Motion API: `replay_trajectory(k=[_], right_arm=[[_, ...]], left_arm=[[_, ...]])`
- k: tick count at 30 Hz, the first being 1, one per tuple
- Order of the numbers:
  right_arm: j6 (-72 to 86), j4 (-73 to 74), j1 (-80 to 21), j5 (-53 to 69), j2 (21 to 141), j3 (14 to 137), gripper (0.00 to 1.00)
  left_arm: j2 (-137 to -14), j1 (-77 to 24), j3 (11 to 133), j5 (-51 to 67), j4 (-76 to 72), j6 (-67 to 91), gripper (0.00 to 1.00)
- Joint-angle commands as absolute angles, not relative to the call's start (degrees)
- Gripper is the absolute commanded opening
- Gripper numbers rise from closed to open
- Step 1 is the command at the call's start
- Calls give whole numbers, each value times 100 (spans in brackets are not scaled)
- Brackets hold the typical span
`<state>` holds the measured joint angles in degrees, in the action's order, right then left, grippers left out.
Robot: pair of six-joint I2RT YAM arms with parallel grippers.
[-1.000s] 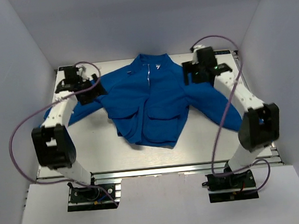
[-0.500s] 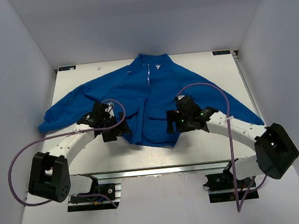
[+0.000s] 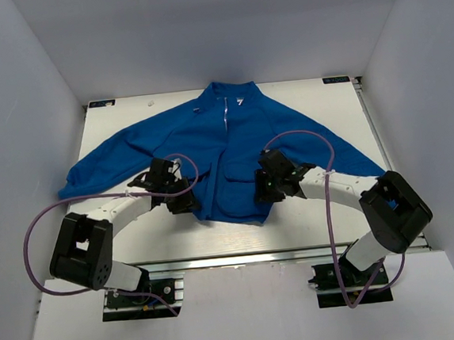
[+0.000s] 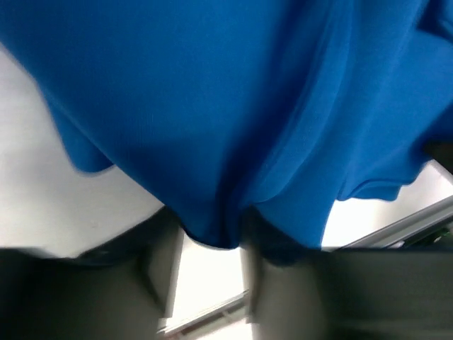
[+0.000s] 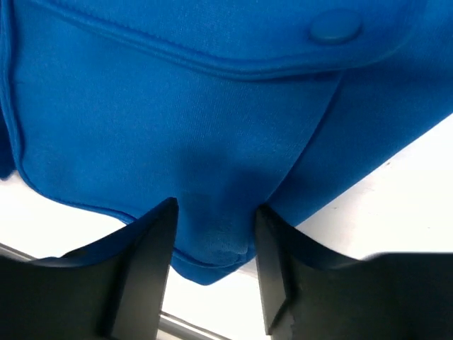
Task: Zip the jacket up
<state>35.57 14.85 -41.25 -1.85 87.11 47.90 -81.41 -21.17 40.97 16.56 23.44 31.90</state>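
Over on the left, one sleeve (image 3: 100, 169) of the jacket (image 3: 233, 149) ran out flat across the white table (image 3: 310, 210), its cuff near the left edge. And there was the left gripper (image 3: 180, 199), low at the jacket's near-left hem. The wrist view had a fold of blue fabric (image 4: 212, 106) drawn down into that gripper (image 4: 212, 244), fingers (image 4: 164, 273) closing on it from both sides, though the picture was blurred. In the middle the jacket lay front-up, collar (image 3: 224, 95) toward the far edge, the pale zipper (image 3: 227, 122) running down from it. On to the right gripper (image 3: 264, 189), at the near-right hem below a pocket: up close its fingers (image 5: 152, 241) were closing on the hem (image 5: 212, 248), with a snap button (image 5: 336, 27) on the flap above. The other sleeve (image 3: 345, 156) reached off to the right.
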Motion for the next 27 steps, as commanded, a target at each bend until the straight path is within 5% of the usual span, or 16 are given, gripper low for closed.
replay_trajectory(k=[1,2,3,15,22,23,24,25,26,27], right_arm=[[3648,1231,-4148,-203,8675,4878,1],[3656,1187,-4140,-202,8666,4869,0],[3630,1195,-4148,-228,8640,4843,0],[2971,2838,-2910,-1248,7392,3991,0],[2698,3287,-2505,-985,6848,3665,0],[2698,3322,-2505,-889,6786,3630,0],[2742,3322,-2505,-879,6716,3569,3],[2707,3322,-2505,-844,6550,3568,22],[2690,3392,-2496,-835,6461,3594,32],[2646,3445,-2496,-870,6286,3795,62]], left_arm=[[-8121,-2136,4210,1942,1758,3208,41],[-8147,-2136,4236,1925,1740,3208,10],[-8147,-2136,4332,1873,1827,3208,0],[-7401,-2127,4404,-789,4041,3744,0],[-7067,-2136,3868,-334,4447,4130,0],[-6945,-2136,3824,-299,4526,4200,3],[-6874,-2136,3806,-194,4526,4192,17],[-6795,-2136,3823,-2,4561,4149,38],[-6646,-2136,3875,0,4622,4148,79],[-6558,-2136,4076,-9,4788,4131,89]])
